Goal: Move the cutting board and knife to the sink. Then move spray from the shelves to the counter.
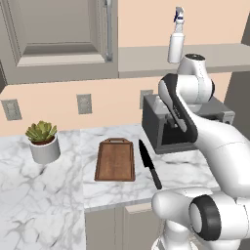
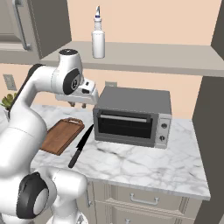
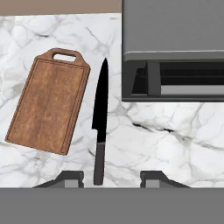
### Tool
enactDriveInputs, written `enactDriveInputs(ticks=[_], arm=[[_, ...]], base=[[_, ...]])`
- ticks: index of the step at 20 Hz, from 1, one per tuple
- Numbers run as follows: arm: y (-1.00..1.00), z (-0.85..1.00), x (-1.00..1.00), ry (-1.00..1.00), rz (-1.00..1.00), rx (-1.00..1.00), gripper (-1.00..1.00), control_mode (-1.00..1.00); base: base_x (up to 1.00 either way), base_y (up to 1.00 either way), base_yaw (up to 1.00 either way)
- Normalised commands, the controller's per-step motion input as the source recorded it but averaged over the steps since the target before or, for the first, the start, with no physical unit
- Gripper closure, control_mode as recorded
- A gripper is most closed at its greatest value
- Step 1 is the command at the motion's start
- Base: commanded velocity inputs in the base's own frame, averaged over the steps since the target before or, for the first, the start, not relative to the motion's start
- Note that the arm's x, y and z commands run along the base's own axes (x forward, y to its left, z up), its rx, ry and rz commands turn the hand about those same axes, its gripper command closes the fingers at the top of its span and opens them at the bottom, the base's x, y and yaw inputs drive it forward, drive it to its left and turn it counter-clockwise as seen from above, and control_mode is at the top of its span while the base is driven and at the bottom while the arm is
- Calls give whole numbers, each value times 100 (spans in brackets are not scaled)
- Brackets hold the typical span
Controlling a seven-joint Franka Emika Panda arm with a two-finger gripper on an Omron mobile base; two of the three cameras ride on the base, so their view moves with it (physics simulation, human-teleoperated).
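Two task things lie flat on the counter [image 1: 49,195]: cutting board [image 3: 49,101] and, just beside it, knife [image 3: 100,127]. Empty jaws hang wide open above. Knife seems thin, rigid, slippery; grip its handle.

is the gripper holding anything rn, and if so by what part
Nothing is held. The gripper is open above the counter, its fingertips apart with the knife handle lying on the marble between them, beside the cutting board.
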Motion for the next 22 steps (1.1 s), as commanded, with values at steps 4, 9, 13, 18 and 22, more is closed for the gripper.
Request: enactDriveInputs(ticks=[4,9,13,18,22], arm=[[0,0,-6,0,0,2,-100,-100],[0,-3,-26,0,0,3,-100,-100],[11,-8,-30,-2,3,0,-100,-100],[20,-13,-21,-3,0,0,-100,-100],[28,-16,-12,-8,0,-2,-100,-100]], base=[[0,0,0],[0,0,0],[0,0,0],[0,0,0],[0,0,0]])
